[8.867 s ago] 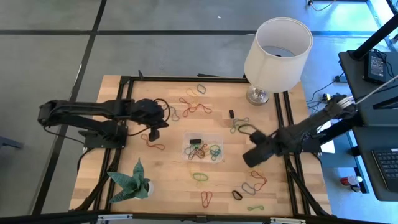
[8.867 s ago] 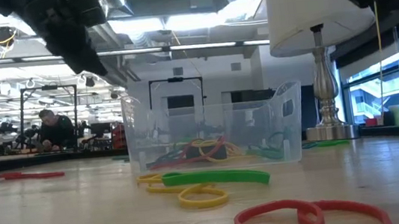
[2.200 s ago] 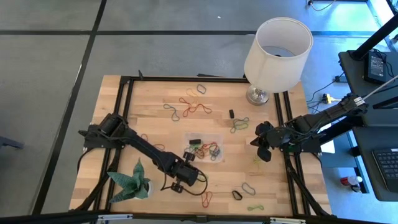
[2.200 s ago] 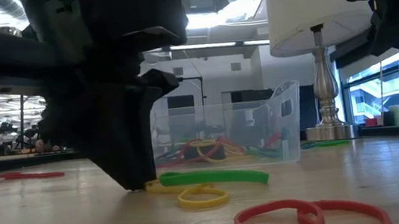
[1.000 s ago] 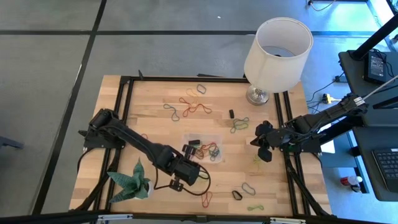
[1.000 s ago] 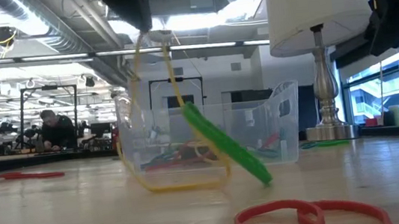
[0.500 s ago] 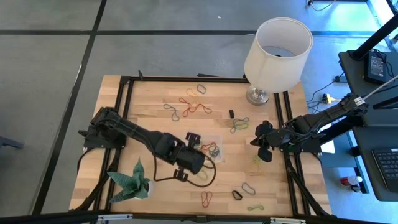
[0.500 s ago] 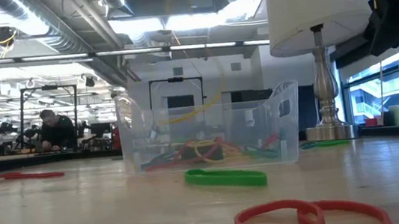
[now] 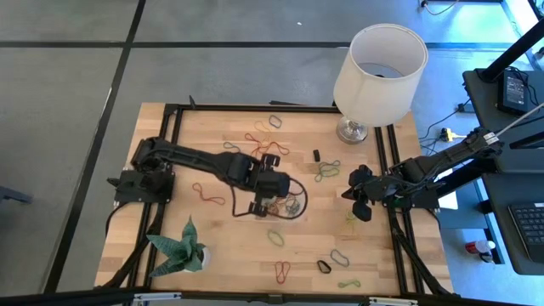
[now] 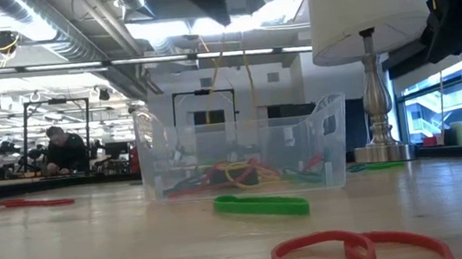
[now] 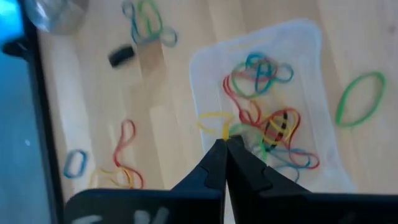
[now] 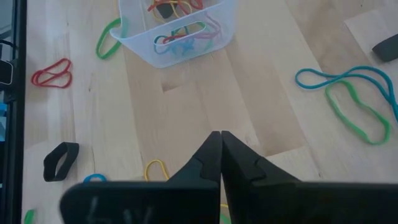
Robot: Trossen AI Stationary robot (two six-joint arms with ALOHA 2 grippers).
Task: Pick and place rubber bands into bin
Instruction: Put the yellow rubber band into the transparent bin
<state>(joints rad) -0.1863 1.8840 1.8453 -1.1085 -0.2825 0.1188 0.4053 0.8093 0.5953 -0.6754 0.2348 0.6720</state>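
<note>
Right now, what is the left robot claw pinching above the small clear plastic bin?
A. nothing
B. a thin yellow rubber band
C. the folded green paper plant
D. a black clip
B. In the left wrist view the shut left gripper pinches a thin yellow rubber band right over the small clear plastic bin, which already holds many coloured bands.

The bin [image 9: 280,204] sits mid-table, rubber bands [image 9: 265,144] scattered around it, lamp [image 9: 374,72] at the far-right corner.
</note>
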